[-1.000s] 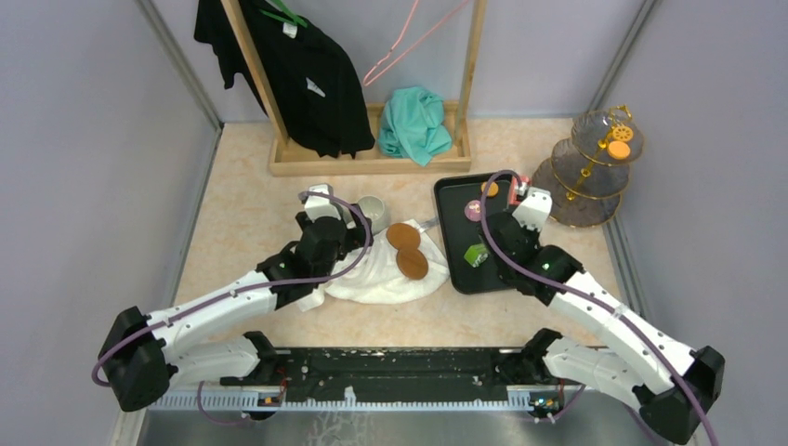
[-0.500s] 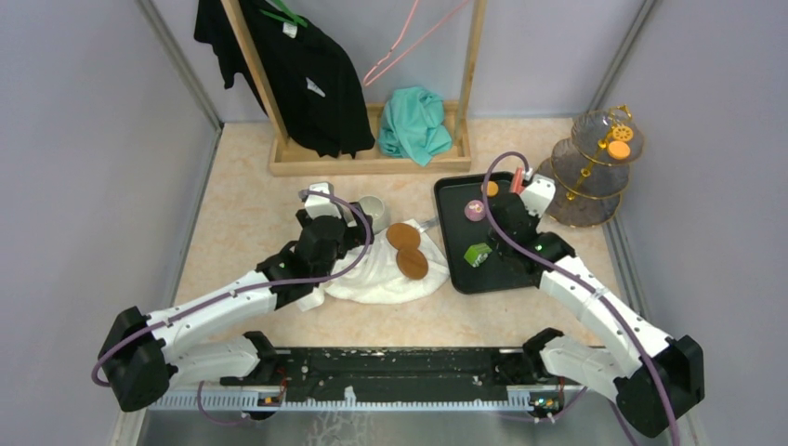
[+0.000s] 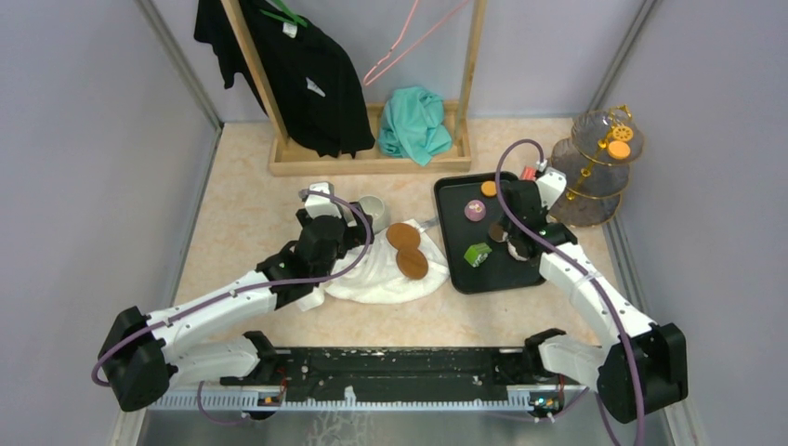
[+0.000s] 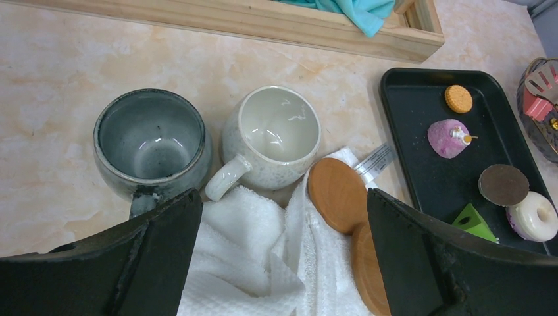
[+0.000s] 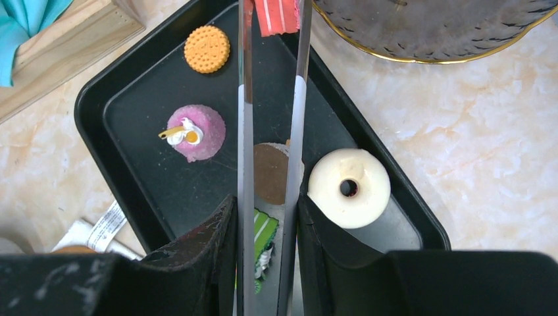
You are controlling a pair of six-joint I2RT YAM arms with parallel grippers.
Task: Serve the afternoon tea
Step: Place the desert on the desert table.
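3 views. Top: right gripper points toward the clear-glass, gold-framed three-tier stand at 2 o'clock. Left wrist: left gripper gapes wide, empty, above the grey ceramic mug. Right wrist, transfer step: fingers clamp long metal tongs pinching a red sweet piece; likely next, extend over the lowest tier and release.

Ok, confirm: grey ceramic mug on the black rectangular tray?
No, the grey ceramic mug stands on the marbled tabletop outside the black rectangular tray.
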